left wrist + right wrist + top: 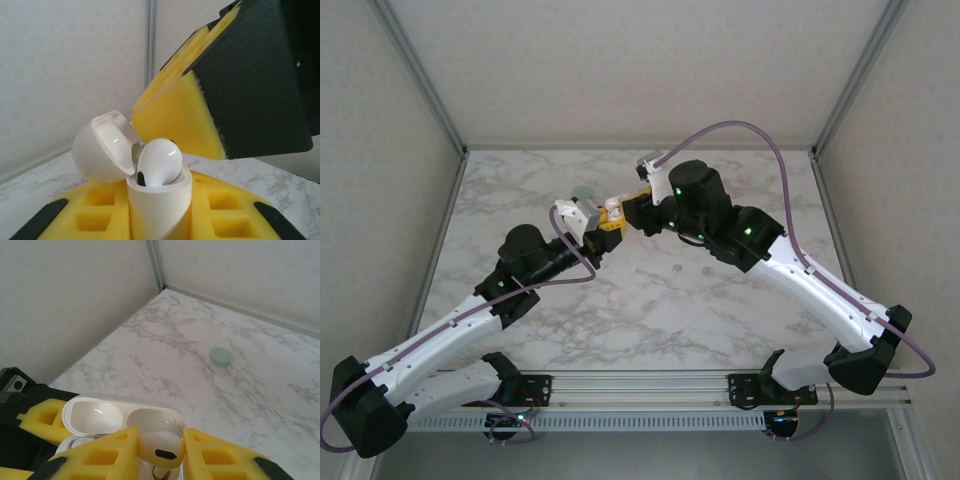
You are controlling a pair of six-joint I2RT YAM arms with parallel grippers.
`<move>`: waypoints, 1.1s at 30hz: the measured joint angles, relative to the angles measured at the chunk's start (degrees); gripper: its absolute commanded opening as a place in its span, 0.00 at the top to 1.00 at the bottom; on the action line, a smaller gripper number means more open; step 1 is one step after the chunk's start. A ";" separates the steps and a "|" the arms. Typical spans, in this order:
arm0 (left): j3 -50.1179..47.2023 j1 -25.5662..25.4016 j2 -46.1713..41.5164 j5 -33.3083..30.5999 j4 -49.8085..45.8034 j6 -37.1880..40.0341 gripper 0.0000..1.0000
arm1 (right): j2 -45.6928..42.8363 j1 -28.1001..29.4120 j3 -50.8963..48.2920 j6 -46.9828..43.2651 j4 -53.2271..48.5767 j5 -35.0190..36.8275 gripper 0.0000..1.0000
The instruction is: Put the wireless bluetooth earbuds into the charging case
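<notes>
Top external: left gripper [598, 228] and right gripper [618, 214] meet tip to tip; held items too small to tell. Left wrist: left gripper clamps upright charging case [160, 205], base cut off, lid open, white earbud [159, 162] seated inside. Right wrist: right gripper is part open around that earbud; mint disc [220, 356] lies apart on table [165, 355].

The grey-veined white marble table [650, 310] carries 3 small mint-green discs [220, 356] — lying directly on the stone, out in the open away from the back corner.
</notes>
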 measured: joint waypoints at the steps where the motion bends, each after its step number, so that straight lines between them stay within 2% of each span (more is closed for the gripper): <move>1: -0.02 0.00 0.02 0.00 -0.09 0.00 0.95 | -0.02 0.00 -0.31 0.00 0.26 -0.26 0.73; 14: -0.22 0.00 0.00 0.02 0.39 -0.15 0.95 | -0.72 -0.07 -1.18 0.50 0.57 -2.05 0.65; 23: -0.22 0.00 0.00 0.09 1.16 -0.15 0.95 | -1.81 -0.17 -1.55 2.86 0.33 -2.38 0.55; 33: -0.22 0.00 0.00 0.17 1.84 -0.13 0.96 | -5.38 -0.28 -4.52 6.03 0.70 -5.31 0.51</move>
